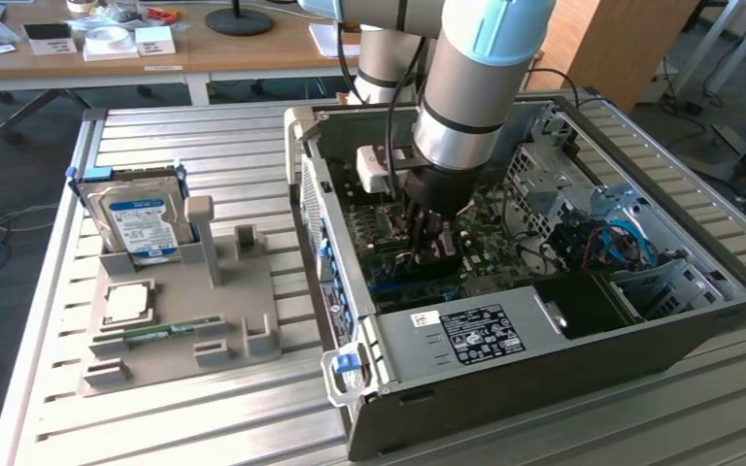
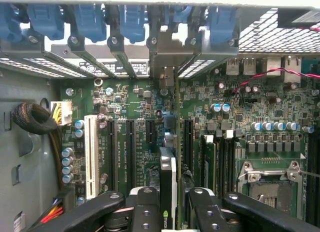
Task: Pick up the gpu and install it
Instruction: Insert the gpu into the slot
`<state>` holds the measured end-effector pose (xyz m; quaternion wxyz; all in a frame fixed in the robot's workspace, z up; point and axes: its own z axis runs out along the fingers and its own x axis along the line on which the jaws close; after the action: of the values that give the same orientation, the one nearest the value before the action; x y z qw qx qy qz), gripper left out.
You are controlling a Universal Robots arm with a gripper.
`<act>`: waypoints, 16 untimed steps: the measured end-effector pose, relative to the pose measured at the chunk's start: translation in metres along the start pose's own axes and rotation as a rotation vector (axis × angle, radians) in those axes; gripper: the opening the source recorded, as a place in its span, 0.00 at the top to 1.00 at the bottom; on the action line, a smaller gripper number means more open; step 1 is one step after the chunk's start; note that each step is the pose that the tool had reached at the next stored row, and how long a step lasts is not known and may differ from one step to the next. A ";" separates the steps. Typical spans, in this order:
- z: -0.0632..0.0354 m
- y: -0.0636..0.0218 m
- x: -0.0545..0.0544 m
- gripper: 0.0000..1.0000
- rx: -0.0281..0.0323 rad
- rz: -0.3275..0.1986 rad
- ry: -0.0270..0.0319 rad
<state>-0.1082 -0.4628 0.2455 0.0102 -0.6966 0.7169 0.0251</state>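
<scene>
My gripper [image 1: 427, 243] reaches down into the open computer case [image 1: 555, 335], over the motherboard. In the wrist view the gpu [image 2: 170, 182] stands edge-on between my two black fingers [image 2: 145, 212], a thin dark card with a green board edge. Its metal bracket [image 2: 167, 57] sits against the case's rear slot openings. The card's lower edge runs along a black expansion slot on the green motherboard [image 2: 135, 102]. My gripper [image 2: 172, 204] is shut on the gpu. In the exterior view the card shows as a dark block [image 1: 438, 267] under the fingers.
Blue slot latches [image 2: 90, 19] line the case's rear wall. A white slot [image 2: 91, 157], a cable bundle [image 2: 35, 119] and the CPU socket [image 2: 270, 187] flank the card. Outside the case, a grey holder [image 1: 179, 359] carries a blue-labelled hard drive [image 1: 140, 218] and a RAM stick [image 1: 166, 332].
</scene>
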 end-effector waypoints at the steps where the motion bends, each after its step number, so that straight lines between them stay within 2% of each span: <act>1: -0.0001 -0.0001 0.000 0.73 0.0004 0.000 0.0008; 3: -0.0007 -0.0004 0.000 0.61 -0.0002 -0.001 0.0021; 4: -0.0008 -0.0004 0.000 0.61 -0.0003 -0.001 0.0023; 5: -0.0008 -0.0004 0.000 0.54 -0.0003 -0.001 0.0023; 11: -0.0021 -0.0003 0.000 0.54 -0.0005 -0.001 0.0029; 16: -0.0168 0.0000 -0.001 0.54 -0.0002 -0.001 0.0023</act>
<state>-0.1078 -0.4630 0.2623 0.0093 -0.6969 0.7167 0.0243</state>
